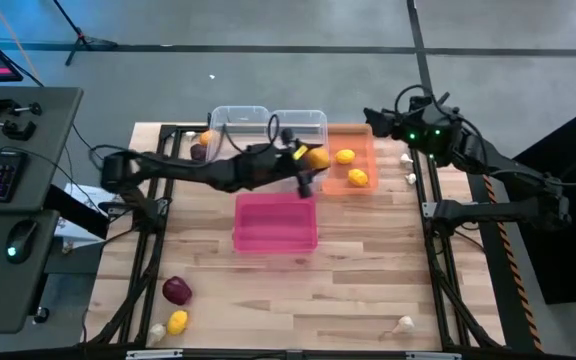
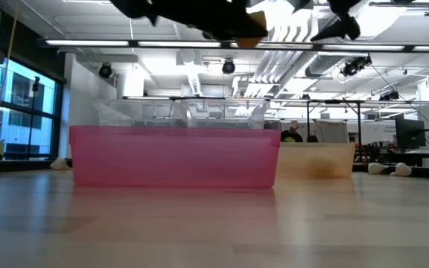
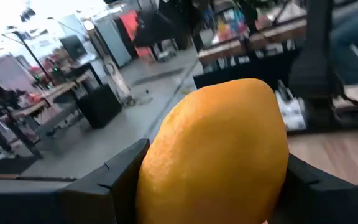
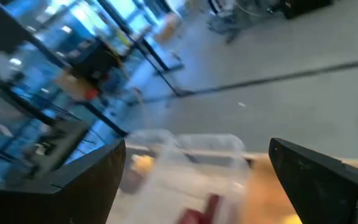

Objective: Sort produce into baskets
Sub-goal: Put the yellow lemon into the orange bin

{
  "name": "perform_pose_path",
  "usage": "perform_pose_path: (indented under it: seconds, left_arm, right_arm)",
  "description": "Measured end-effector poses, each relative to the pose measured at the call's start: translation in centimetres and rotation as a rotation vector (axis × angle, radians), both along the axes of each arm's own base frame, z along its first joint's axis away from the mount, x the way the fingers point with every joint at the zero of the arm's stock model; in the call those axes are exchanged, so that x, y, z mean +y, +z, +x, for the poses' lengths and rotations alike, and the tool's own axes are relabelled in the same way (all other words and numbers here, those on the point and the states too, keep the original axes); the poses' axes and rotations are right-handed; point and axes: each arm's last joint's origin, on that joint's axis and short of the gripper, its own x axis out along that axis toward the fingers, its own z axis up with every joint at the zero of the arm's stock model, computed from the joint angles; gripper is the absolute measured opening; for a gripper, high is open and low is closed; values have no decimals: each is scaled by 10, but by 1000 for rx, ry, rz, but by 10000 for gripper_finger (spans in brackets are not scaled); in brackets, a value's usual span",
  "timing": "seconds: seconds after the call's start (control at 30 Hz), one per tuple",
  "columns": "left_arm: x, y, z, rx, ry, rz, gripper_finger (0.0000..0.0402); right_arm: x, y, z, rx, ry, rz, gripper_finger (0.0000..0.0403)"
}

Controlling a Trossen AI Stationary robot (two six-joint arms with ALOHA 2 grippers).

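- Left hand grips an orange aloft over the clear bin, at nine o'clock of the orange bin.
- The left wrist view shows fingers flanking the fruit.
- Right hand gapes empty, beyond the counter.

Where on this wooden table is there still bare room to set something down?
The widest bare patch of the wooden table runs from the bright pink plastic bin to the white garlic bulb. The far edge is crowded: two clear plastic bins, the orange plastic bin, and the left gripper holding an orange.
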Motion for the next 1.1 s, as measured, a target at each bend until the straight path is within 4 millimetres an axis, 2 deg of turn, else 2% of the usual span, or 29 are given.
perform_pose_path:
  seconds: [0.23, 0.4, 0.5, 0.7, 0.93, 1.1]
  left_arm:
    - [16, -25, 50, 12, -51, -23, 226]
    - [36, -28, 82, 7, -42, -210, 227]
    - [44, -30, 94, 35, 4, -223, 227]
    - [46, -27, 97, 39, 61, -221, 239]
    - [48, -28, 96, 9, 83, -316, 252]
    - [59, -29, 93, 3, 108, -339, 283]
  right_arm:
    - [0, 6, 1, -59, 3, -29, 385]
    - [0, 6, 1, -65, 9, -25, 385]
    - [0, 7, 0, -71, 8, -23, 385]
    - [1, 8, -1, -84, 6, -20, 385]
    - [1, 8, -2, -98, 3, -10, 385]
    - [1, 8, -2, -98, 3, -10, 385]
